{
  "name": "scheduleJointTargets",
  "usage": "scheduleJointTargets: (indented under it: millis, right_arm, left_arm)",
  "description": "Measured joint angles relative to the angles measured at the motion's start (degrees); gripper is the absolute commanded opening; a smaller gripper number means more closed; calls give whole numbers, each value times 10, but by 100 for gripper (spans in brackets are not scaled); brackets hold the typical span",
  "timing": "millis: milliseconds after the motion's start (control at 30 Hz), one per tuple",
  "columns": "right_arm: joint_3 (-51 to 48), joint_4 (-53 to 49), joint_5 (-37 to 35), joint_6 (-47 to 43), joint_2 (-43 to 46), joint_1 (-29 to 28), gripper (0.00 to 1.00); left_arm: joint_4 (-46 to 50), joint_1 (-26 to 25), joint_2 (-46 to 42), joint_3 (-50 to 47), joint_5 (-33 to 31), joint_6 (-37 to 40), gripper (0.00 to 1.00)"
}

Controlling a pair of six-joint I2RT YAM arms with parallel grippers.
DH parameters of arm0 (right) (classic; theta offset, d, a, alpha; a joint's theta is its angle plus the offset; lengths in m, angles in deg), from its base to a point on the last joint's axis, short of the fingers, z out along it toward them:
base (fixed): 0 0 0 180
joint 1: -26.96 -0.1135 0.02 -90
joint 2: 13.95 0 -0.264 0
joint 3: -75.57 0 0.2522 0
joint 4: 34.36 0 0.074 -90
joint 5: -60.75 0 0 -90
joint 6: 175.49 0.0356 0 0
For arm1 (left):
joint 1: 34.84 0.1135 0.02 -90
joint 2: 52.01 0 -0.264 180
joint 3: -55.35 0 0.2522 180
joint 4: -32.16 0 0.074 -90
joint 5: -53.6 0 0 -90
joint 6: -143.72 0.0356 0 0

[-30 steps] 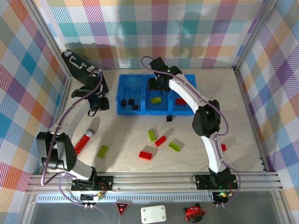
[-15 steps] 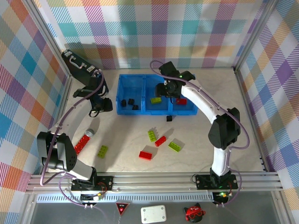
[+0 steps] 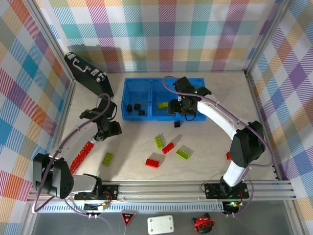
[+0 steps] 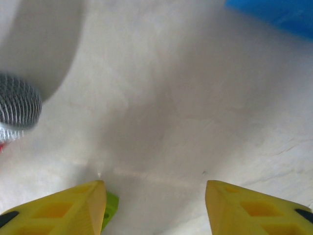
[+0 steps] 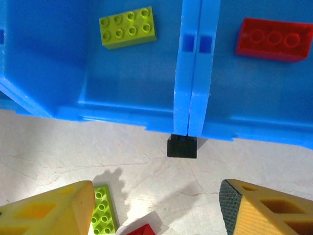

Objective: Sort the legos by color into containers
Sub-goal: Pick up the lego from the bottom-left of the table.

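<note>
Near: red and lime legos (image 3: 167, 148) loose on the table (image 3: 132, 142); left gripper (image 4: 154, 196) with jaws open, empty. Right gripper (image 5: 156, 200), jaws open, above a black brick (image 5: 182, 146) just beside the blue bin (image 5: 188, 73), which holds black, lime and red bricks in 3 separate compartments.

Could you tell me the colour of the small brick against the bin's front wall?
The brick is black; clearest in the right wrist view.

Premises: a purpose-built robot test cell, consistent with a laboratory. A pale tabletop (image 3: 137, 142) is enclosed on three sides by plaid-printed panels (image 3: 161, 34). An aluminium rail (image 3: 161, 188) along the near edge carries two bolted arm bases (image 3: 94, 191). Purple-grey cables (image 3: 164, 83) loop along each arm. A white box (image 3: 161, 224) below the rail is possibly electronics; detail insufficient.
</note>
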Motion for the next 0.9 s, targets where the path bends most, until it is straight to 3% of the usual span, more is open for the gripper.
scheduleJointTargets:
  millis: [100,200,400,667,900]
  right_arm:
    - [-13,5,8,2,2,0,69]
    - [-21,13,14,2,3,0,69]
    - [-22,19,28,5,4,0,69]
    - [-22,23,33,6,5,0,69]
    - [-22,23,35,6,11,0,69]
  left_arm:
    - [0,-6,-33,-57,-3,-29,66]
    - [-3,-9,-52,-98,-2,-58,79]
    - [-23,-10,-49,-132,-7,-104,82]
    - [-49,-11,-31,-172,-10,-151,93]
    - [-52,-10,-27,-193,5,-167,88]
